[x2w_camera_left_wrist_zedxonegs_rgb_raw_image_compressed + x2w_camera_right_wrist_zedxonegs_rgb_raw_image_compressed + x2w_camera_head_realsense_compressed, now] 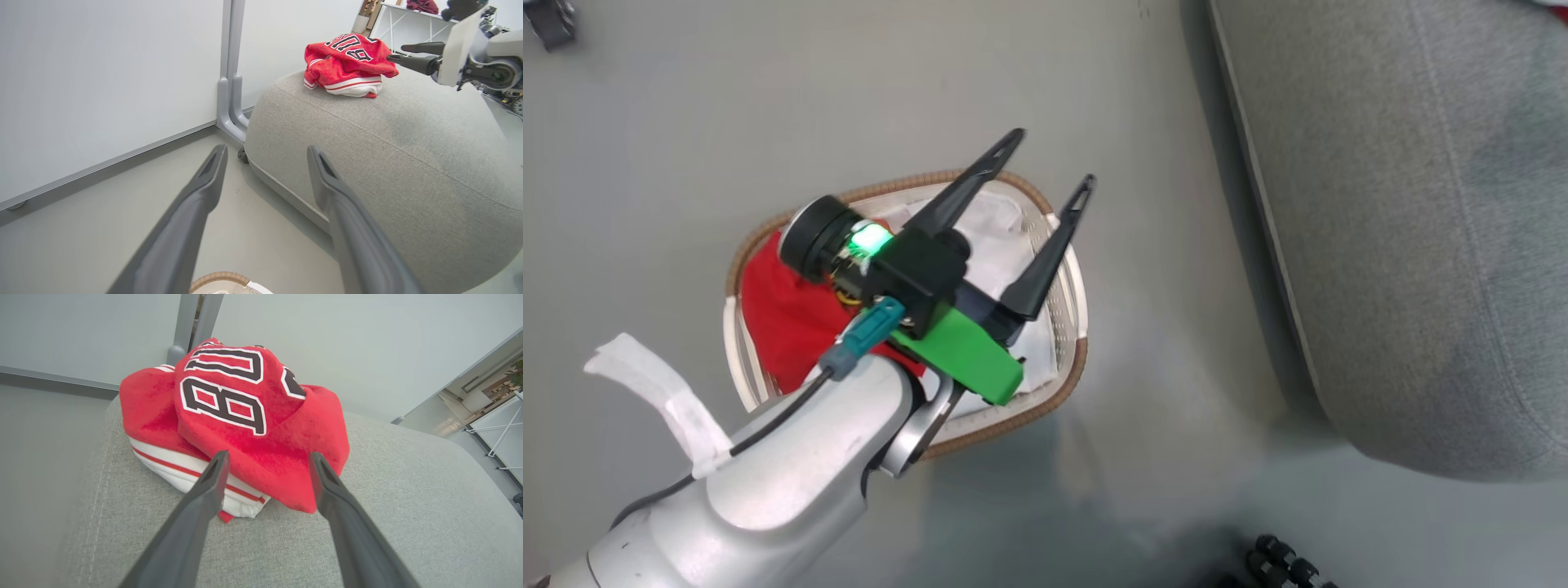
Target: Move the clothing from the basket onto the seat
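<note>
Two things I'd watch. The right gripper (269, 457) has its fingers spread wide and holds nothing, but a fold of the jersey (229, 408) sits right between the tips. Back out sloppily and a tip could snag it and drag it across the seat (388, 506).

The left gripper (1054, 156) is wide open too, over the basket (1081, 359). Its tips reach past the rim and the red garment (784, 318) is back by its wrist, so dropping straight down probably won't grab it.

Jersey's a crumpled red heap: white striped hem at the bottom, black-white lettering on top.
</note>
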`<state>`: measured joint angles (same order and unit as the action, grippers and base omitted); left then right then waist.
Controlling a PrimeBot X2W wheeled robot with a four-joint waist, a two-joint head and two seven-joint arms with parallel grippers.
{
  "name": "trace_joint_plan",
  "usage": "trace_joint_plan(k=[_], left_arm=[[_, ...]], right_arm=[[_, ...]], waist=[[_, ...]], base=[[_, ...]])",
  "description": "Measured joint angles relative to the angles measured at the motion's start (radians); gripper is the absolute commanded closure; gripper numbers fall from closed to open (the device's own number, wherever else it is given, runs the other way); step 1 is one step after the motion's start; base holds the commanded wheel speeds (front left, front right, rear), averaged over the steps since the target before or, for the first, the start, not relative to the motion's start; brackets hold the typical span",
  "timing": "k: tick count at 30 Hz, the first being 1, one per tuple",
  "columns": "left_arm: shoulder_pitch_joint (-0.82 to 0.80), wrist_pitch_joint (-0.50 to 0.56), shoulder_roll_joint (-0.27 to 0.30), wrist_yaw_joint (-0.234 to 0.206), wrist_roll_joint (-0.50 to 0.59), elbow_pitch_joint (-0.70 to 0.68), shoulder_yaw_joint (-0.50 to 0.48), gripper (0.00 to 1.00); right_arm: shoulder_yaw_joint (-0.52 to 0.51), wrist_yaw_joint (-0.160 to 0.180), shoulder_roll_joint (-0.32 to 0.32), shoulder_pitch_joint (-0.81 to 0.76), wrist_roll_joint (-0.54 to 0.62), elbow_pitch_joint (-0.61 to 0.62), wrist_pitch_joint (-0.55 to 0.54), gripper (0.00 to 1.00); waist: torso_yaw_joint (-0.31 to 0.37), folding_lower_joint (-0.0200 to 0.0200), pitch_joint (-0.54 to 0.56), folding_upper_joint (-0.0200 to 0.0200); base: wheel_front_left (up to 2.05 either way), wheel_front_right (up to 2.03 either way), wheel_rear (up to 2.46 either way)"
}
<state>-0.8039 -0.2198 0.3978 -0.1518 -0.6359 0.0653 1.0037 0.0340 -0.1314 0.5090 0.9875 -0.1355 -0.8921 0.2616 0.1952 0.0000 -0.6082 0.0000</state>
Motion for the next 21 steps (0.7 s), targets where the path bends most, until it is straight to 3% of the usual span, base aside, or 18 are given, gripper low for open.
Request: trace_joint_plan(k=[9,16,21], left_arm=[[0.143,-0.04,-0.007,-0.017,-0.077,0.095,-0.123,0.0],[0.331,-0.043,-0.019,-0.026,-0.072,0.106,-0.323,0.0],[0.464,-0.044,-0.029,-0.026,-0.029,0.126,-0.467,0.0]], right_arm=[[0.113,0.0,-0.003,-0.052,-0.046,0.025,0.0,0.0],[0.112,0.0,-0.092,-0.127,-0.058,0.046,0.0,0.0],[0.048,0.0,-0.18,-0.239,-0.043,0.137,0.0,0.0]], waist=[[-0.023,0.0,0.172,0.0],[-0.054,-0.0001,0.312,0.0],[-0.081,-0.0001,0.396,0.0]], base=[[0.0,0.0,0.0],[0.0,0.0,0.0],[0.0,0.0,0.0]])
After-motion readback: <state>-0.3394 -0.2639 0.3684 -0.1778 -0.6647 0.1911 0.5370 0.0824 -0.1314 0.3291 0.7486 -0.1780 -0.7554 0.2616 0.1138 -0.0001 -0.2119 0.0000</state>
